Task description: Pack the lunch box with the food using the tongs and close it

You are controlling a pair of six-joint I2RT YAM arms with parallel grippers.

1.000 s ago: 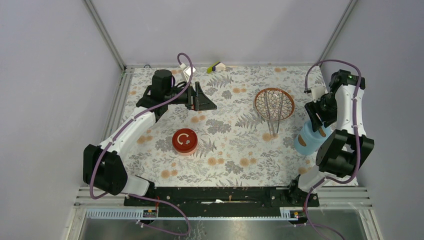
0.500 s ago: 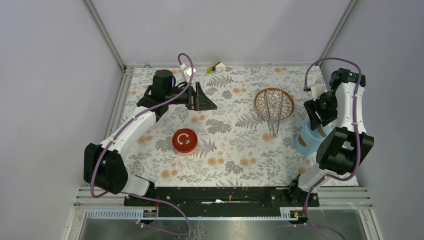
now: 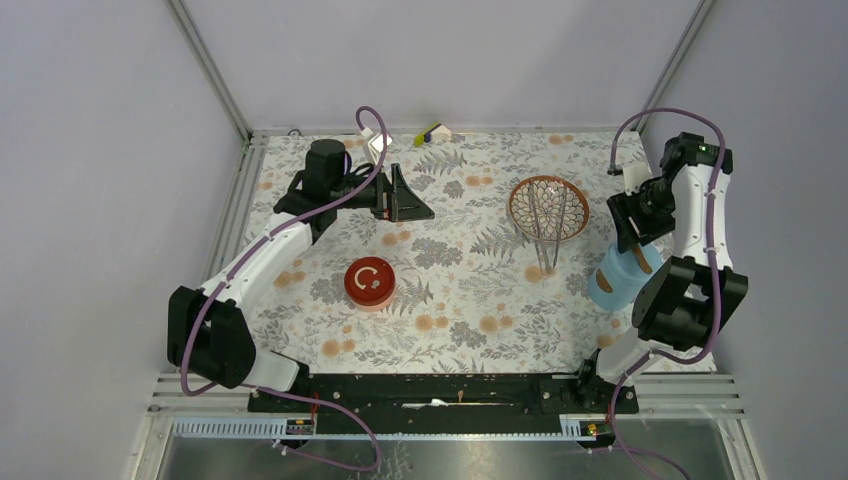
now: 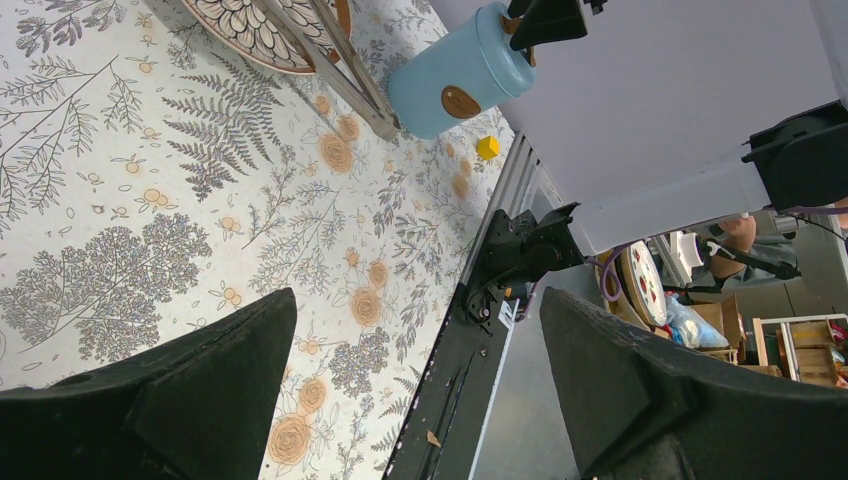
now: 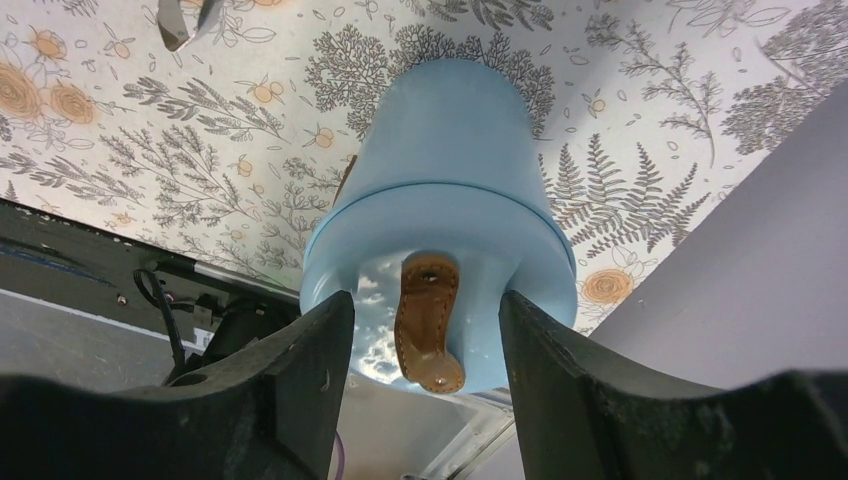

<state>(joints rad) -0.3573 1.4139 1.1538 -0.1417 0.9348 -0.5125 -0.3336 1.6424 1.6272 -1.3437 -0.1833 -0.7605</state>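
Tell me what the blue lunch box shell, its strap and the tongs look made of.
Blue shell: probably plastic or coated metal, smooth, glossy enough on top to show reflections.
Strap: looks like tan leather or an imitation, with stitching along its edge.
Tongs: seemingly bare metal, with thin silvery-grey arms.

Light-blue shell on floral cloth, brown strap handle between the right gripper's parted fingers

Light-blue lunch box shell, brown leather strap handle. White desk cloth printed with grey ferns and orange blossoms. Brown-rimmed dish (white petal pattern inside). Small red bowl. Silvery-grey tongs.
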